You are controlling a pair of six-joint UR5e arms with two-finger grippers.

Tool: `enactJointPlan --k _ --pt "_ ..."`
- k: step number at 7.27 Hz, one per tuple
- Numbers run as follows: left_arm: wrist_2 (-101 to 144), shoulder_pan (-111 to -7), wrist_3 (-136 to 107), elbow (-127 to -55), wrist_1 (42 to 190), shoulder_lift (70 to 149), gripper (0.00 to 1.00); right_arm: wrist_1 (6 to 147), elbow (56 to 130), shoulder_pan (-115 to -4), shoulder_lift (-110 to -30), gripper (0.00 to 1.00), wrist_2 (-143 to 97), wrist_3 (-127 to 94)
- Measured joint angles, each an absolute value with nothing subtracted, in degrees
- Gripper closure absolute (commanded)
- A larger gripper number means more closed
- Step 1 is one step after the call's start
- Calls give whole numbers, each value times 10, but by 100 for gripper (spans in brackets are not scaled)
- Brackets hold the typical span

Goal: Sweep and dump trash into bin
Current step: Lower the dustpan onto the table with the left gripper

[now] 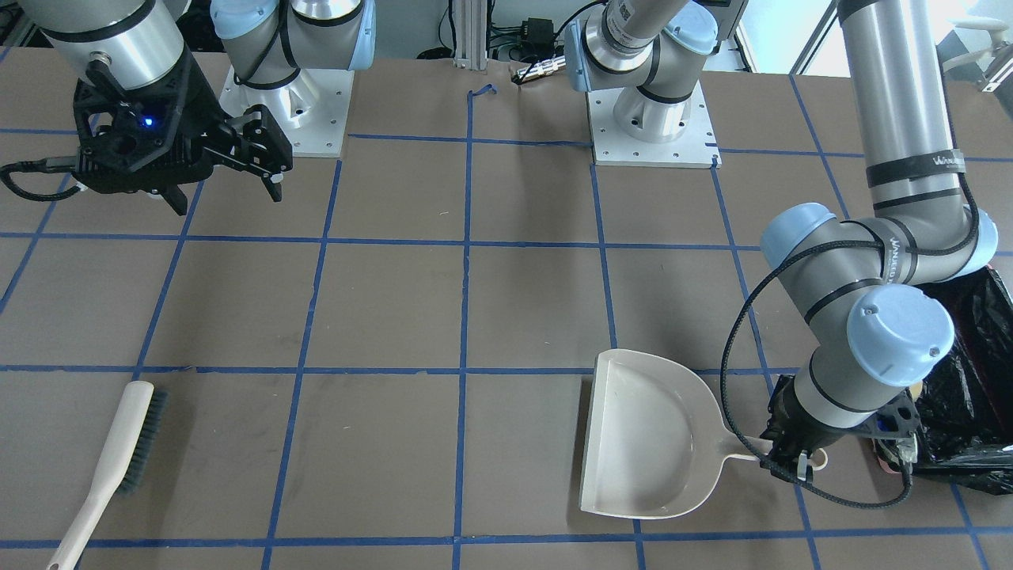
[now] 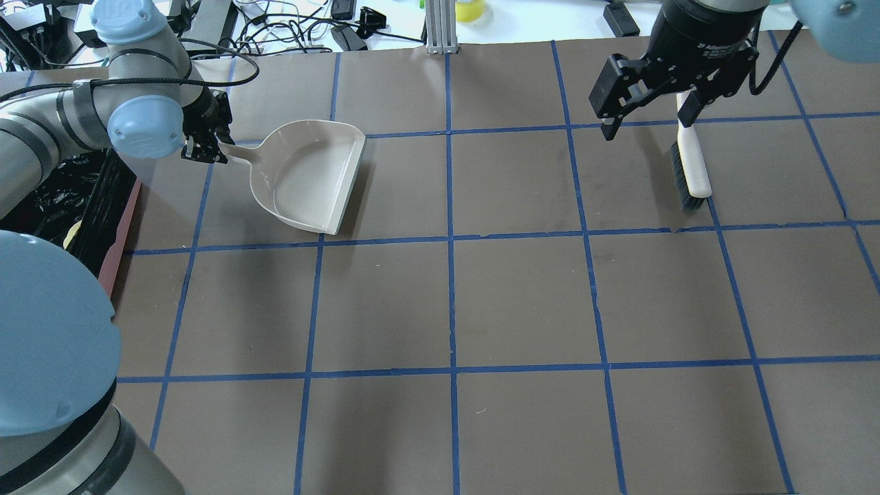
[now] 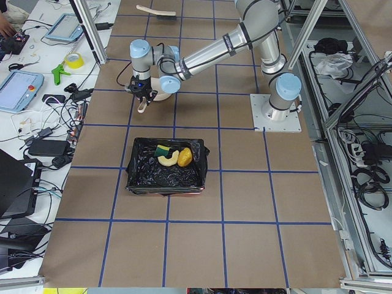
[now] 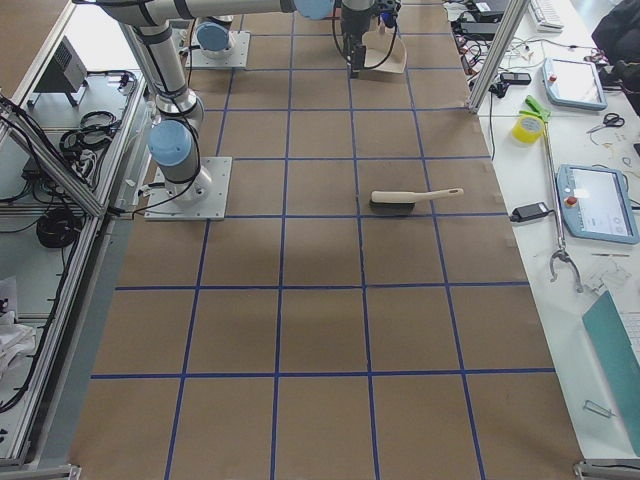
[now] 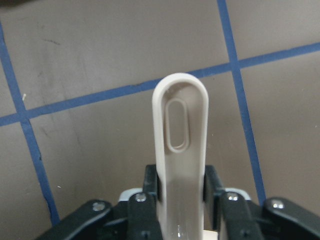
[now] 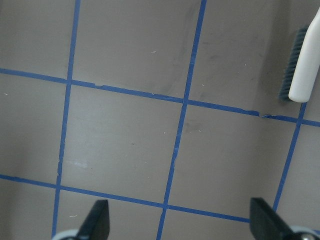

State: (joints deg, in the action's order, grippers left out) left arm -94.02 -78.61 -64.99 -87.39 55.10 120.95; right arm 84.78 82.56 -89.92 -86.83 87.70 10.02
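The pink bin, lined with a black bag, holds all three pieces of trash: the yellow-green sponge, the tan croissant and the golden-brown lump. The bin also shows at the table edge in the overhead view. The beige dustpan is held empty above the table next to the bin. My left gripper is shut on the dustpan's handle, as the front view also shows. My right gripper is open and empty, raised above the table. The brush lies flat below and beside it.
The brown table is marked with a grid of blue tape. The brush also shows in the front view and the right wrist view. The arm bases stand at the robot's side. Cables and tablets lie beyond the operators' edge.
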Motion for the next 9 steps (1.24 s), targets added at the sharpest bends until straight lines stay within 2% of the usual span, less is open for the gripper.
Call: enactJointPlan --k 8,9 --pt "-941 -795 -685 -860 531 1236 100 848 827 -897 -868 0 880 101" --pt "-942 -795 -685 -861 530 1237 84 847 827 -897 -868 0 880 101"
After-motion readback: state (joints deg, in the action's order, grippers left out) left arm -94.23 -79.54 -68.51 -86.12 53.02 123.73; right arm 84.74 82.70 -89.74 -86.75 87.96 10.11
